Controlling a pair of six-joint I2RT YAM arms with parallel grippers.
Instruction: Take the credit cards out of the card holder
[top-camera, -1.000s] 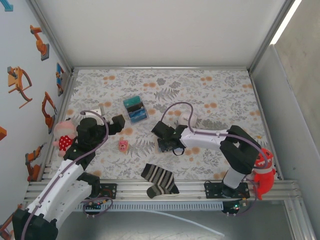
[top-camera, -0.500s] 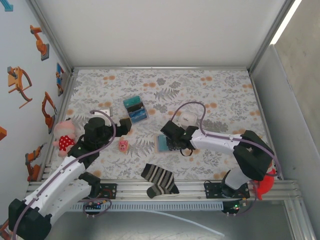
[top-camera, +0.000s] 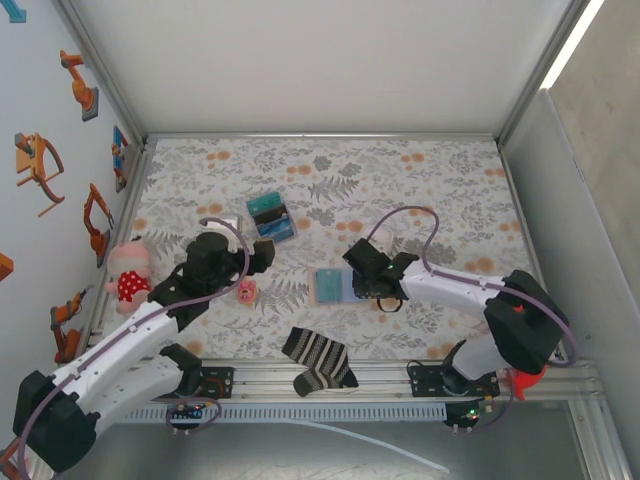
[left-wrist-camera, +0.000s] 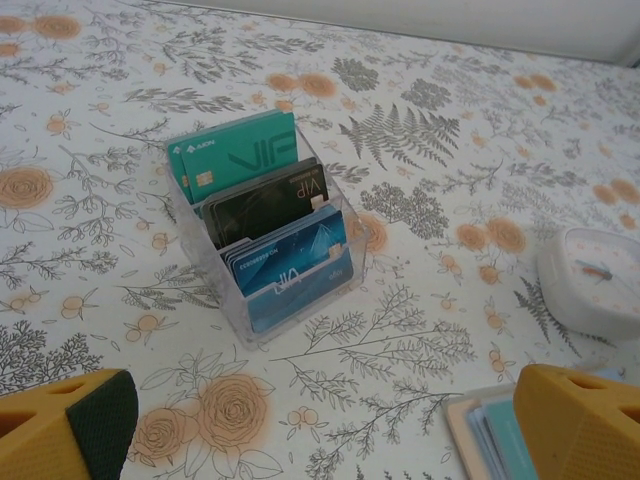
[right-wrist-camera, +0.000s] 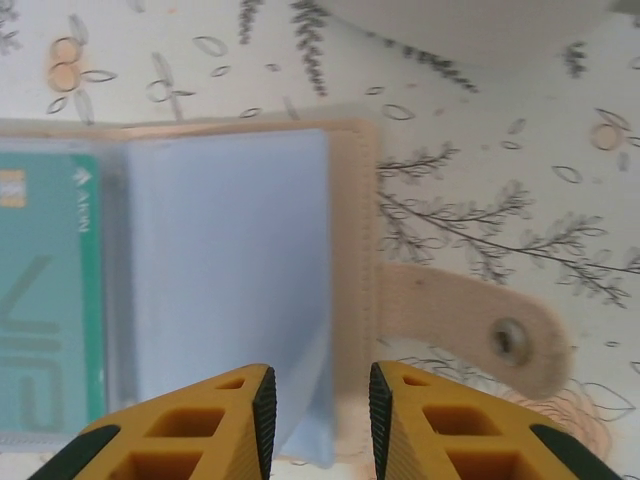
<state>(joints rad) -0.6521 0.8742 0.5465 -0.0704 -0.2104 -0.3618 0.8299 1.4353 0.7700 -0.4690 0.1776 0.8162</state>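
Three stacks of "VIP" cards (left-wrist-camera: 265, 200) stand in the clear box (left-wrist-camera: 245, 328); left jaws wide apart, right jaws slightly apart.

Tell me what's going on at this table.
A tan card holder lies open on the flowered table, and its cards are meant to come out. The right hand is down at one half, fingers slightly apart at the edge of a blue-grey panel. A teal card sits in the other half, not yet out. The left hand hovers wide open near a clear box of cards, holding nothing.
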